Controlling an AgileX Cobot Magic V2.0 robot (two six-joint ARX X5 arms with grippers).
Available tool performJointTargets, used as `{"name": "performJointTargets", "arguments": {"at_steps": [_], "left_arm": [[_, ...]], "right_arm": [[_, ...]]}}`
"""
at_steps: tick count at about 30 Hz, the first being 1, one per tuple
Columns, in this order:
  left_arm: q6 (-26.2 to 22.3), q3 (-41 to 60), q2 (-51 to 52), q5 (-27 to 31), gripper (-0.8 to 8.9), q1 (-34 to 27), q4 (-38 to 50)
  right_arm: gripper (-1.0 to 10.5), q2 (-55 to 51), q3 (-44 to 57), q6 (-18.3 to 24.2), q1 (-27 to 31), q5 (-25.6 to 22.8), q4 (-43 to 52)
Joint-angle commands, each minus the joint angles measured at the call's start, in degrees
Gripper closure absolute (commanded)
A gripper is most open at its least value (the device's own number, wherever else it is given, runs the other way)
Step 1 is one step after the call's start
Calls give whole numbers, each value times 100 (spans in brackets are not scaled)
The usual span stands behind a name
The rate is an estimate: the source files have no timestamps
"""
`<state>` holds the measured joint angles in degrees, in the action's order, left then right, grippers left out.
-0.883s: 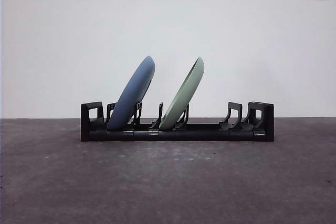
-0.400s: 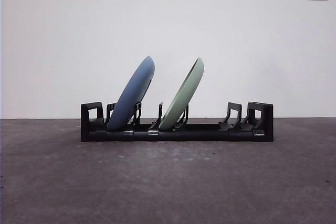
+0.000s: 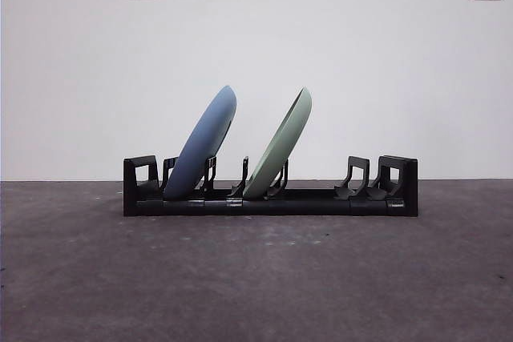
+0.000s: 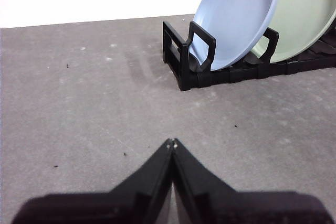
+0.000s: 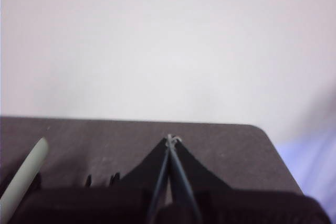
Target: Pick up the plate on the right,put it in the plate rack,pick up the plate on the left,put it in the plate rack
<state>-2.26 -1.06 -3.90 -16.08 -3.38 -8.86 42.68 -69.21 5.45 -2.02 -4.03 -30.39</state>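
Table, dark grey, matt and speckled (image 3: 256,278): carries everything; bare surface lies on all visible sides of the rack, so there appears to be room for either arm to come and go.

Plate rack, long low black plastic with a row of upright prongs and taller block ends (image 3: 270,198): stands lengthwise across the front view, near the table's far edge under the white wall. Taken as the landmark below. Its prongs are there to keep plates on edge; several slots toward its right-hand block end stand unfilled.

Blue round plate, smooth and shallow (image 3: 204,146): seated in the rack's slots nearest the left block end, lower rim caught between prongs, upper rim leaning toward the rack's right end. Held only by prongs, not by any gripper.

Pale green round plate, same shape (image 3: 280,146): seated near the rack's middle, leaning the same way, parallel to the blue one and apart from it.

Judgement: both plates racked, so the task looks complete.

Left gripper (image 4: 171,142): low over bare table, well apart from the rack's left block end, both plates in its wrist view; black jaws pressed tip to tip, grasping nothing.

Right gripper (image 5: 170,139): raised well above the rack's height, the green plate's rim just at the edge of its blurred view; jaws likewise closed together, empty.
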Motion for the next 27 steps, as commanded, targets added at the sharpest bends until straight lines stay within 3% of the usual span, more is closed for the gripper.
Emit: {"name": "performJointTargets", "arguments": {"at_steps": [1,7,13,27], "left_arm": [[55,61,-2,-37,817,-13,28],[55,61,-2,-37,817,-13,28],[55,61,-2,-37,817,-13,31],[55,61,-2,-37,817,-13,31]], "right_arm": [[945,-584,1123,-138,42,15,621],[945,-1770,3215,-138,59,17,1674],[945,-2699,4830,-142,59,20,2155],[945,-4074,6708,-332,59,20,2315]]}}
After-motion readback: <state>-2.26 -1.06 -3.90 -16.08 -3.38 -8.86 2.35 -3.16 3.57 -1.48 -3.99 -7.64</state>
